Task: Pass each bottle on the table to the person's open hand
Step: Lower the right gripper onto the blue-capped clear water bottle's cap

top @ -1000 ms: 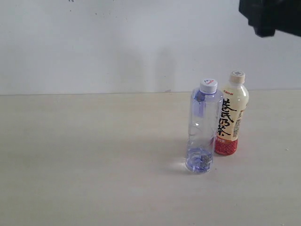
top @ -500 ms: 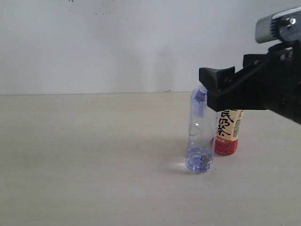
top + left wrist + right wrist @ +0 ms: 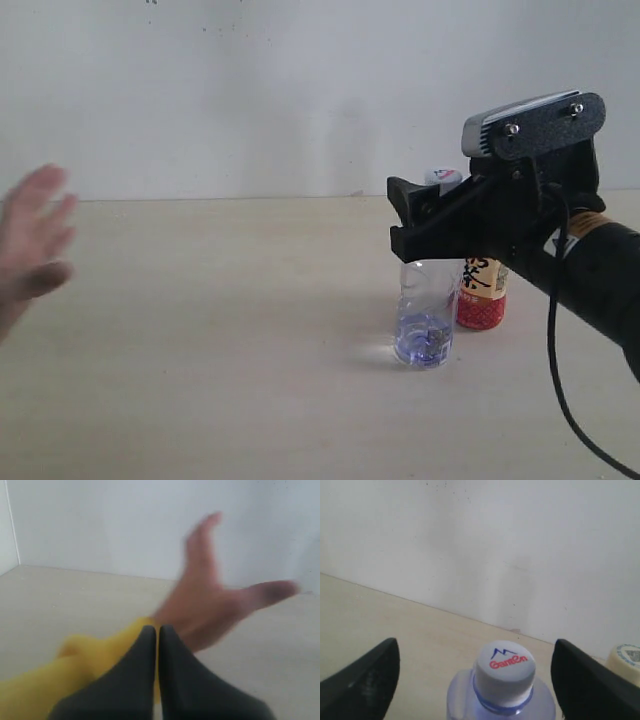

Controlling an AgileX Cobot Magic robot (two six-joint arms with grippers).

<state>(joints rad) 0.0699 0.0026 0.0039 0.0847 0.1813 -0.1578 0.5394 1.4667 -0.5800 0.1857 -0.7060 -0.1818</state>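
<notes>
The blue-tinted clear bottle point(image 3: 426, 318) stands upright on the table point(image 3: 200, 340), its white cap point(image 3: 504, 672) with red lettering between the fingers of my right gripper point(image 3: 476, 650). That gripper point(image 3: 412, 214) is open and straddles the bottle's upper part without gripping it. Behind it stands the cream bottle point(image 3: 484, 292) with a red base, mostly hidden by the arm; its cap point(image 3: 626, 661) shows beside one finger. The person's open hand point(image 3: 30, 248), blurred, reaches in at the far left. My left gripper point(image 3: 158, 631) is shut and empty, with the hand point(image 3: 210, 605) and yellow cuff point(image 3: 95, 652) just beyond it. The white-labelled bottle is out of view.
A plain grey-white wall point(image 3: 250, 90) rises behind the table's back edge. The right arm's black body and cable point(image 3: 560, 330) hang over the table's right side.
My right gripper has come down from the upper right and moved left until its open fingers stand around the blue bottle's top. The person's hand has entered from the left.
</notes>
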